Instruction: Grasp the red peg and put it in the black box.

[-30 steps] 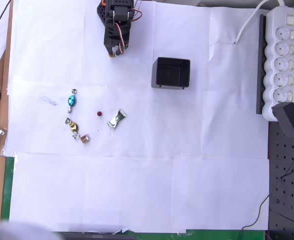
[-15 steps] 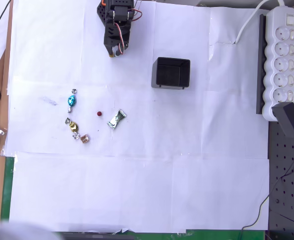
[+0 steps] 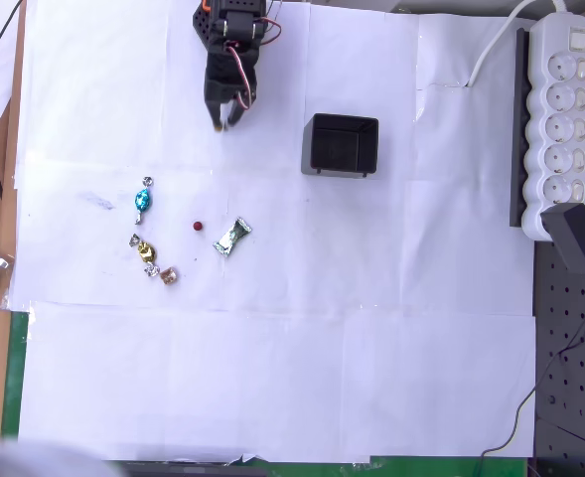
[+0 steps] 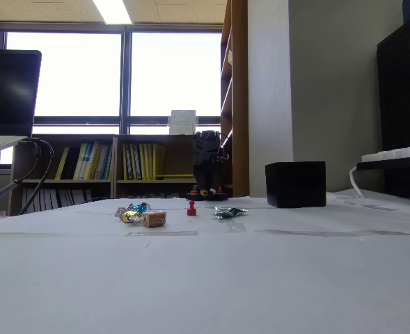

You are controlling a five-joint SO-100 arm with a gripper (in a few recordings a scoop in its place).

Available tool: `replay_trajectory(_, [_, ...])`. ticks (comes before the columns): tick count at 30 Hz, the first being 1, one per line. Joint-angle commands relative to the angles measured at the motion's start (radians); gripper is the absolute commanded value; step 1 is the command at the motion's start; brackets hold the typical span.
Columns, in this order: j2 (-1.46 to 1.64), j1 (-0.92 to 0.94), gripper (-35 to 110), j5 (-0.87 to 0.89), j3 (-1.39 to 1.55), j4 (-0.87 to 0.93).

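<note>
The table [image 3: 272,378] is lying white and wide, the black box [image 3: 341,145] sitting open, the gripper [image 3: 224,123] hanging near the base, fingers slightly parted, holding nothing. The reach is just beginning: next, out to the red peg [image 3: 198,226] sitting between candies.

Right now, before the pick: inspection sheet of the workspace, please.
Surface: white paper sheets cover the table, creased.
Job's things: red peg upright on the paper, untouched; black box open-topped, apart from the peg.
Clutter: blue candy, gold candy, green candy, orange-brown candy around the peg.
Gripper: gripper near the top edge, far from the peg, jaw state unclear.
Cables: white power strip with cord, black adapter.
Surroundings: bookshelves, windows.
</note>
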Motion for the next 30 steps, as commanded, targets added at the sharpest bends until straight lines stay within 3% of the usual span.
replay_trajectory(1, [0.181, 0.025, 0, 0.057, -0.078, -0.476])
replay_trajectory(13, [0.890, 0.089, 0, 0.064, -0.064, -1.399])
replay_trajectory(17, [1.031, 0.152, 0, 0.071, -0.060, -1.496])
replay_trajectory(26, [1.246, 0.201, 0, 0.104, 0.052, -1.514])
replay_trajectory(30, [1.404, 0.196, 0, 0.089, 0.089, -1.663])
